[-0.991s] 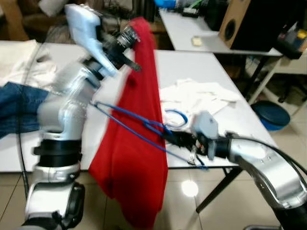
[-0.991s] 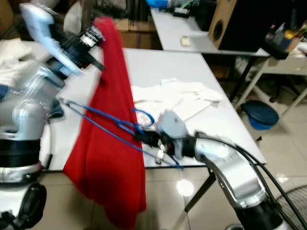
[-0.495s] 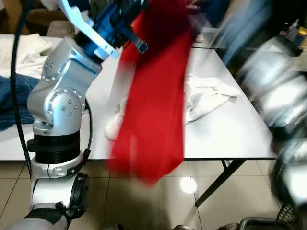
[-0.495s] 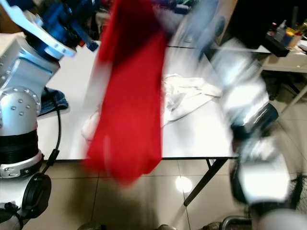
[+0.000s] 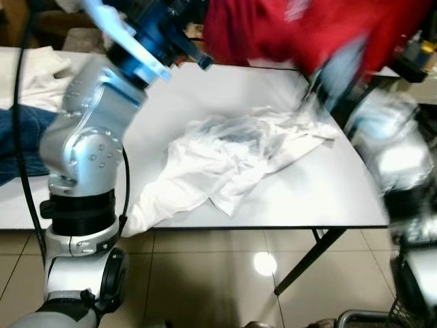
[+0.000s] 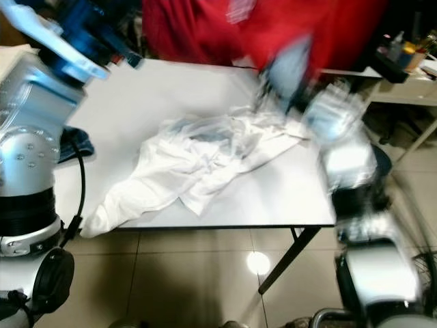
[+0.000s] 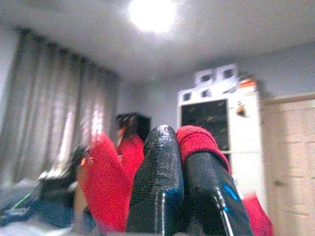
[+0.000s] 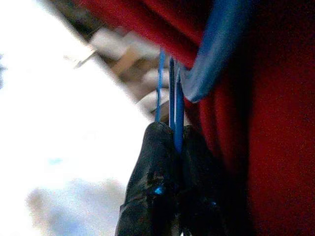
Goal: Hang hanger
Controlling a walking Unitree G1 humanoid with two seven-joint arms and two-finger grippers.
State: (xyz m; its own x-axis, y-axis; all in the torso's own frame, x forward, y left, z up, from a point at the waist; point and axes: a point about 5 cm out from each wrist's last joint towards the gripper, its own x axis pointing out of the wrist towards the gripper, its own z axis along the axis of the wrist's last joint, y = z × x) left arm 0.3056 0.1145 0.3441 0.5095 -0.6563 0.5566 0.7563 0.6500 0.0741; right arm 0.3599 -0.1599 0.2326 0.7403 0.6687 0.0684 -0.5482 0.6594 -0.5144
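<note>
While the right gripper (image 8: 174, 142) pinched the blue hanger (image 8: 173, 93) and the left gripper (image 7: 183, 157) clamped the red garment (image 7: 106, 182), both needed steady, level lifting.

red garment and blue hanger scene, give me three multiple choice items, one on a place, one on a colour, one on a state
1. Where does the crumpled white cloth lie?
A. on the white table
B. on the floor tiles
C. over the left arm

2. What colour is the thin wire hanger pinched by the right gripper?
A. green
B. blue
C. yellow

3. How does the left gripper stand?
A. wide open and empty
B. shut on a white cloth
C. shut on the red knitted garment

Key: 1 A, the cloth spreads across the tabletop in the eye views. 2 B, blue wires run out from between the black fingers in the right wrist view. 3 C, red fabric sits pinched between the closed fingers in the left wrist view.
</note>
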